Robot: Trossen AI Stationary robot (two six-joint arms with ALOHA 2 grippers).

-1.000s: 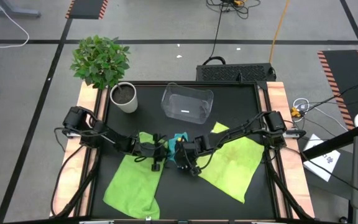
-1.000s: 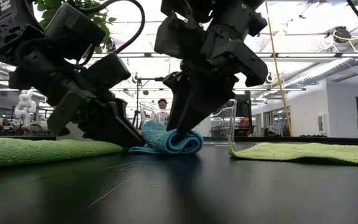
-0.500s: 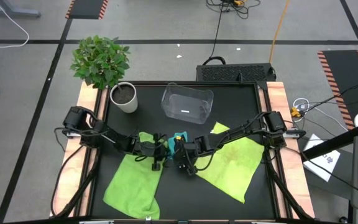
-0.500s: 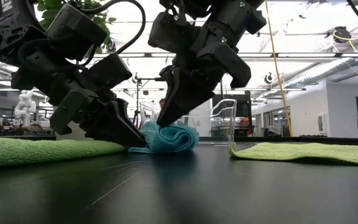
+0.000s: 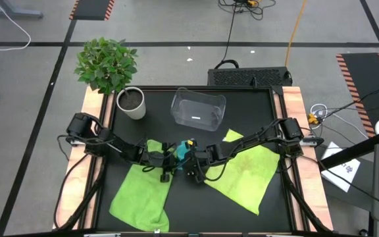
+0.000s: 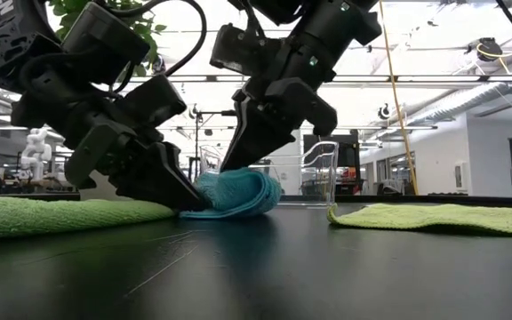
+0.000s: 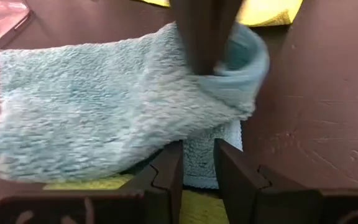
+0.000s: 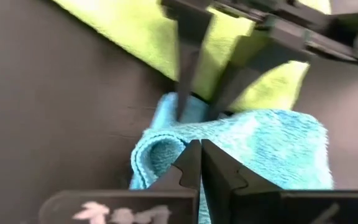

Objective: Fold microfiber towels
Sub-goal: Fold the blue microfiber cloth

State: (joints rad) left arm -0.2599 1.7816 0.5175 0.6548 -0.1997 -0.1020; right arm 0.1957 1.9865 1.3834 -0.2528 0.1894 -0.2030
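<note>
The small turquoise towel (image 5: 184,150) lies bunched and folded over at the table's middle (image 6: 229,196), between two lime-green towels (image 5: 140,194) (image 5: 252,174) that lie spread flat. Its left part rests on the left green towel. My left gripper (image 7: 197,152) is low at the turquoise towel's left side, open around it. My right gripper (image 8: 199,146) comes down from the right onto the towel's top and is shut on its folded end (image 6: 234,160). My left gripper has the turquoise towel's near-left edge (image 7: 199,163) between its two open fingers. They slant down from the table's left. That edge stays low, on the table and the green towel; how many layers are between the fingers I cannot tell. My right gripper pinches the top of the towel's rolled fold (image 7: 219,73) between its shut fingers (image 6: 243,147). They slant down from the right and above. The fold bulges around the fingertips and stands a little above the table, while the rest of the towel lies down.
A clear plastic bin (image 5: 198,108) stands at the far middle of the table, right behind the towel in the low view (image 6: 320,173). A potted plant (image 5: 130,102) stands at the far left. Bare dark table lies along the near edge.
My right gripper has shut on the turquoise towel's fold and tipped from nearly upright to slanting. The folded right end, which lay on the table, now bulges up and sits a little higher and farther left. My left gripper has stayed open in place.
</note>
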